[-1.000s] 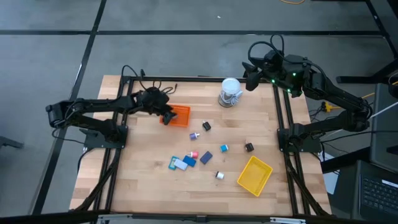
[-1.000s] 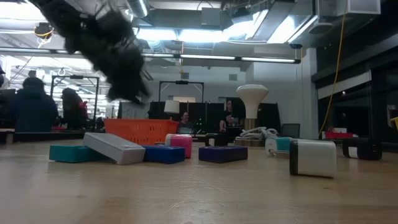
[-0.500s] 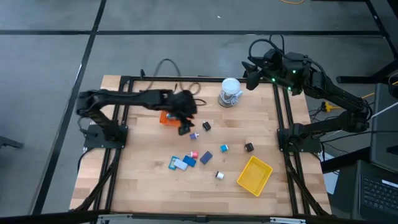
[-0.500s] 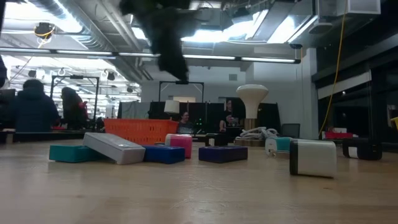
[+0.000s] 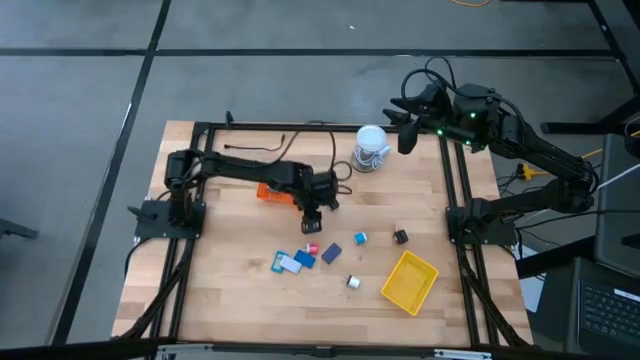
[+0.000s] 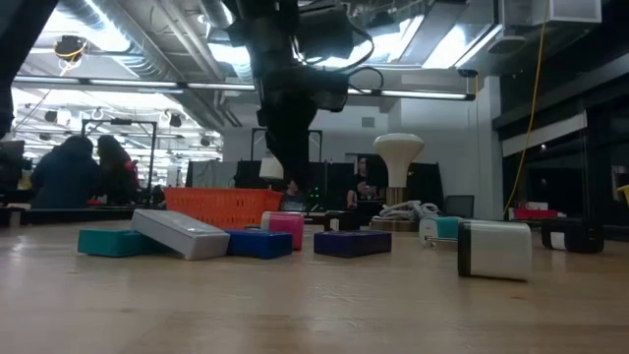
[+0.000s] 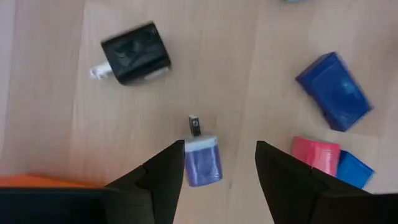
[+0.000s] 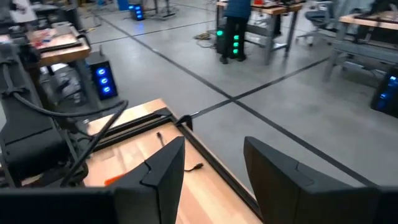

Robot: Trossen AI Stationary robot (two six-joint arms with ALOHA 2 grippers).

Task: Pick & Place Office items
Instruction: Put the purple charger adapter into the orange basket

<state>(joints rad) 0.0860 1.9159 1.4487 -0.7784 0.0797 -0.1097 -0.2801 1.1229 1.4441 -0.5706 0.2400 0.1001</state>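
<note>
My left gripper [image 5: 310, 217] hangs open above the table's middle, fingers pointing down. In the left wrist view a small purple piece with a clip [image 7: 202, 163] lies on the wood between its open fingers [image 7: 220, 149], nearer one of them, untouched. Around it lie a black piece [image 7: 132, 53], a navy block [image 7: 336, 90] and a pink block [image 7: 314, 157]. More pieces lie toward the near side: a blue-and-white cluster [image 5: 290, 263], a light-blue piece [image 5: 360, 238], a black one [image 5: 400, 237] and a white one [image 5: 353, 282]. My right gripper [image 5: 405, 135] is open at the far right.
The orange mesh tray [image 5: 268, 190] stands just to the left of my left gripper, partly under the arm. The yellow mesh tray [image 5: 409, 281] lies at the near right. A white lamp [image 5: 370, 148] stands at the far edge near my right gripper. People show beyond the table in the low view.
My left gripper has swung from over the orange tray toward the table's right and near edges. It now hangs above the small purple piece in the middle, and its arm is stretched out across the table.
</note>
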